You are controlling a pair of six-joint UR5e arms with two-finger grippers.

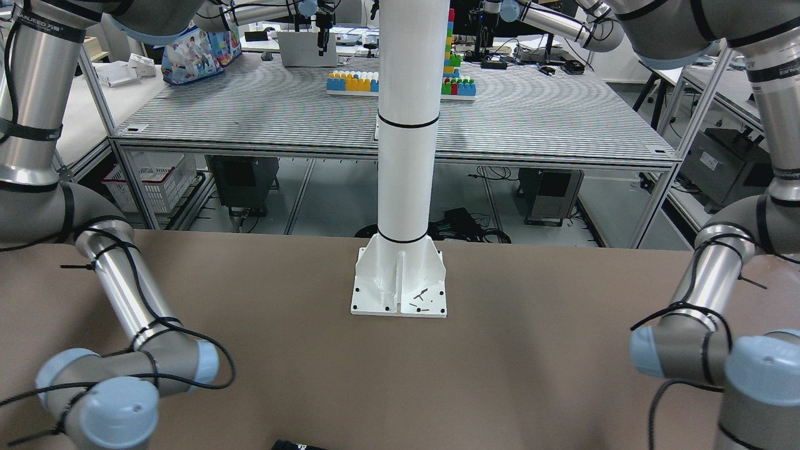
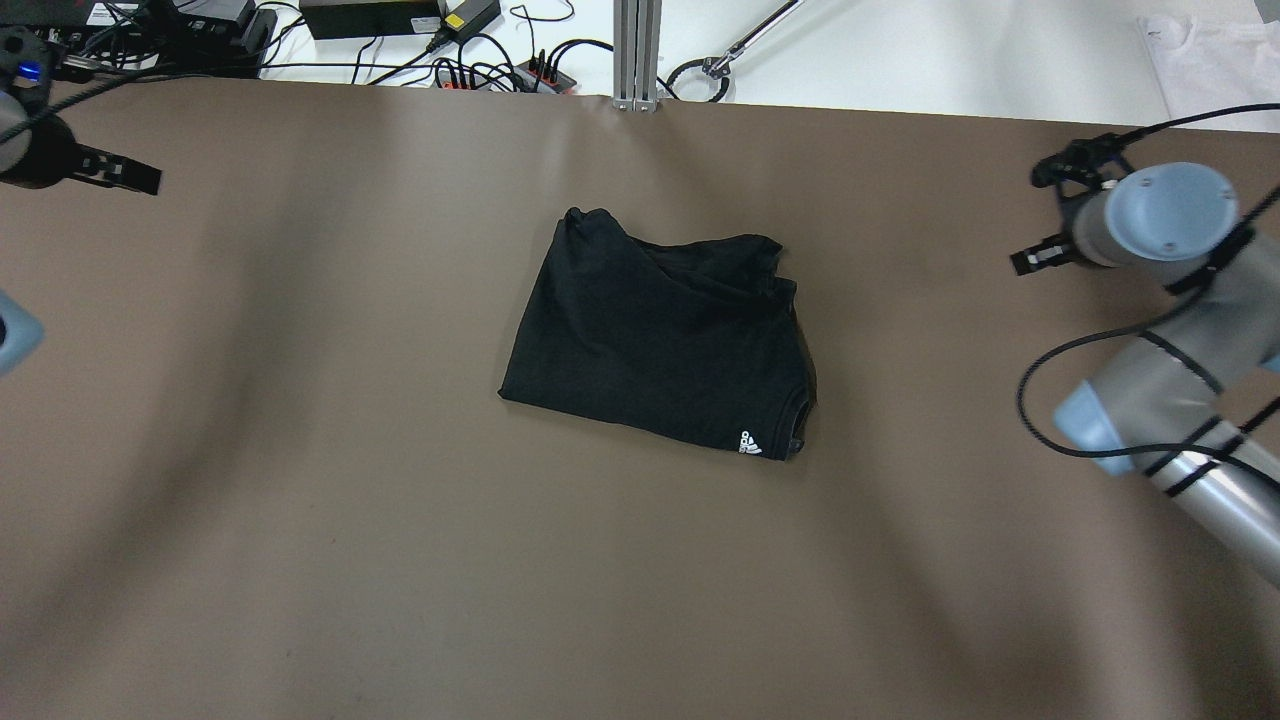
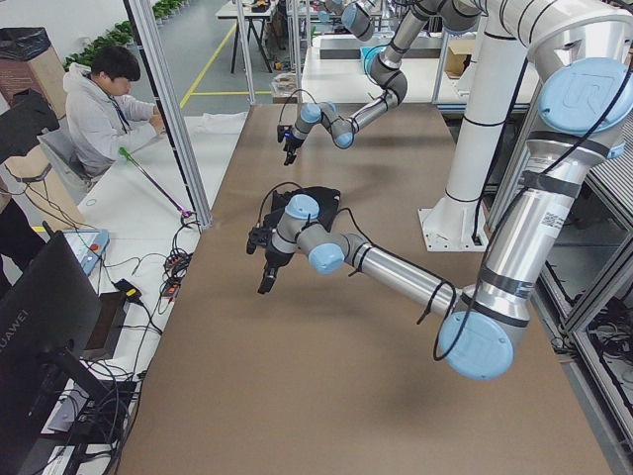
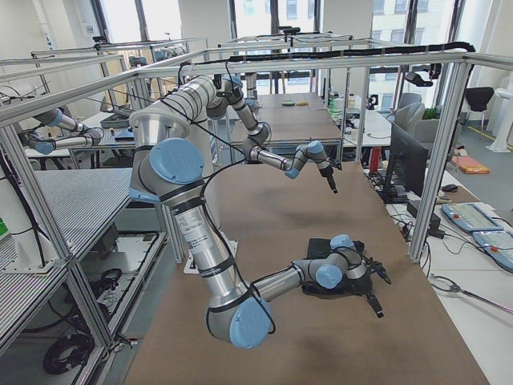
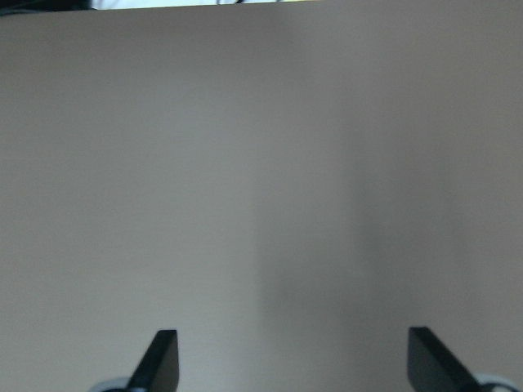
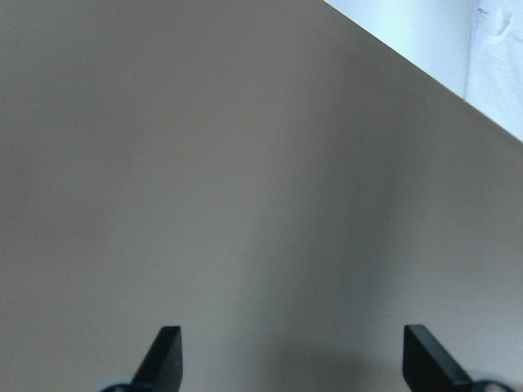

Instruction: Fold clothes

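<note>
The black cloth [image 2: 655, 335] lies folded into a rough rectangle in the middle of the brown table [image 2: 300, 500]. A small white logo shows at its near right corner. It shows partly behind the arms in the side views [image 3: 321, 198] [image 4: 321, 245]. My left gripper [image 5: 294, 363] is open and empty over bare table, far left of the cloth in the overhead view [image 2: 130, 180]. My right gripper [image 6: 296, 359] is open and empty over bare table near the far right corner [image 2: 1045, 225]. Neither gripper touches the cloth.
The white pole's base plate [image 1: 400, 294] stands at the robot's side of the table. Cables and power strips [image 2: 480, 70] lie beyond the far edge. A white garment [image 2: 1210, 55] lies off the table at the far right. A seated person [image 3: 104, 99] is beyond that edge.
</note>
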